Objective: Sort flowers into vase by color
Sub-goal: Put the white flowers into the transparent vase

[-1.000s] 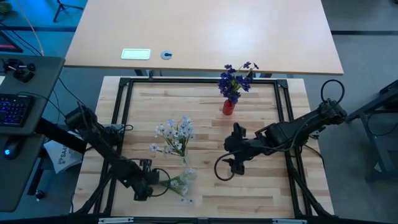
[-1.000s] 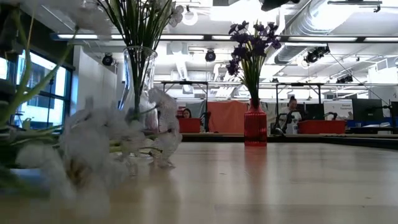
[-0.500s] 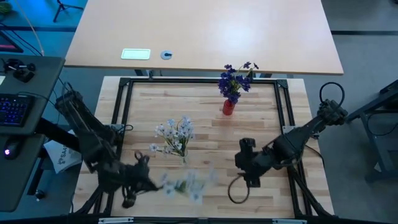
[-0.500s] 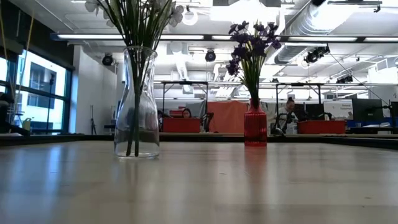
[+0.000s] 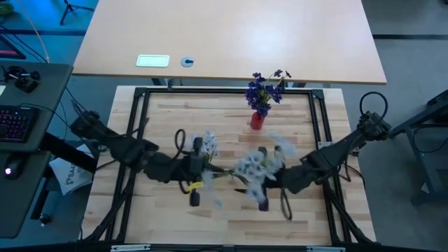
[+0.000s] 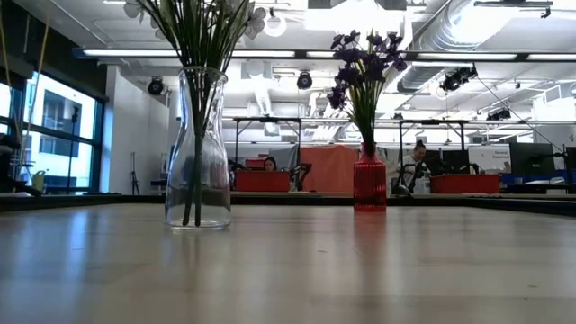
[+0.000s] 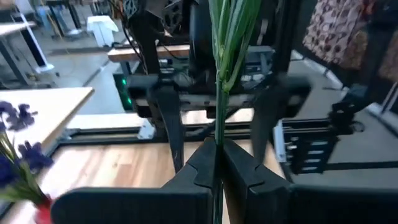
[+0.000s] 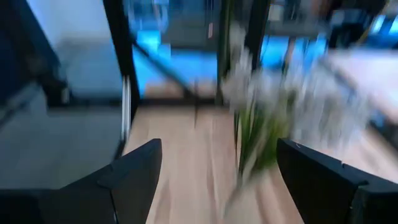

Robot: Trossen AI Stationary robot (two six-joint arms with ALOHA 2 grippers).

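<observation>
Left gripper [image 7: 214, 163] was pinched on the stems of a white sprig [image 5: 253, 166], which had gone from table level half a second earlier to mid-air at centre. Right gripper [image 8: 214, 180] gaped, empty, facing it. Handover likely; clear vase [image 6: 197, 148] awaited.

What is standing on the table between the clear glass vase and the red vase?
Nothing: in the low view the table between the clear glass vase and the red vase is bare wood. The left gripper clamps a pale sprig elsewhere.
</observation>
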